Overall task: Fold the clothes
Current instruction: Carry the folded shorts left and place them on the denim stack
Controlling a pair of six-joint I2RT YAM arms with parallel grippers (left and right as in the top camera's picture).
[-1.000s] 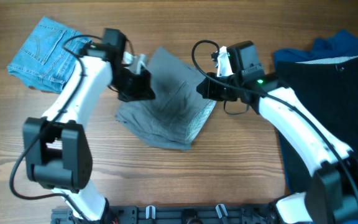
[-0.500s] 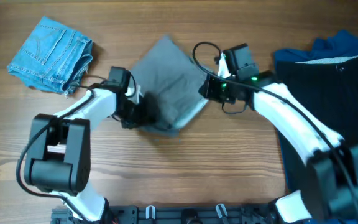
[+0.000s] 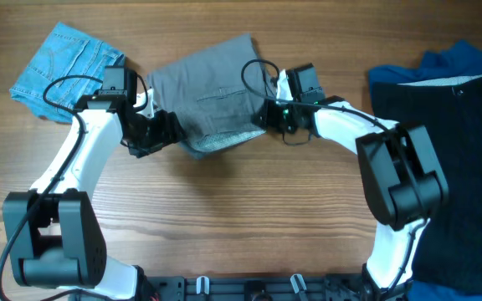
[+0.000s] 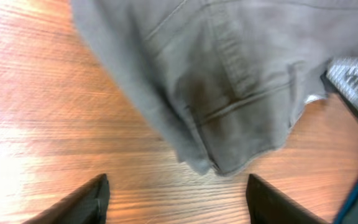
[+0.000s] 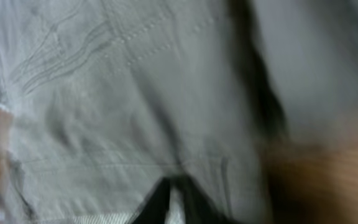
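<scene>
A grey garment point(image 3: 207, 84) lies folded on the wooden table at the top centre. My left gripper point(image 3: 172, 132) stands open just off the garment's lower left edge. In the left wrist view its dark fingers point(image 4: 86, 202) spread wide over bare wood, and the grey garment point(image 4: 229, 93) lies just ahead of them, untouched. My right gripper point(image 3: 259, 117) is at the garment's right edge. In the right wrist view the right gripper point(image 5: 174, 200) is shut with a strip of the grey cloth point(image 5: 135, 93) pinched between its tips.
A folded pair of blue denim shorts point(image 3: 65, 71) lies at the top left, close behind my left arm. A dark navy garment point(image 3: 450, 167) covers the right side, with a blue one point(image 3: 467, 58) above it.
The grey garment has been lowered onto the table and shifted up and left. My left gripper has opened and let go of it. My right gripper followed the cloth to the left, still gripping.
</scene>
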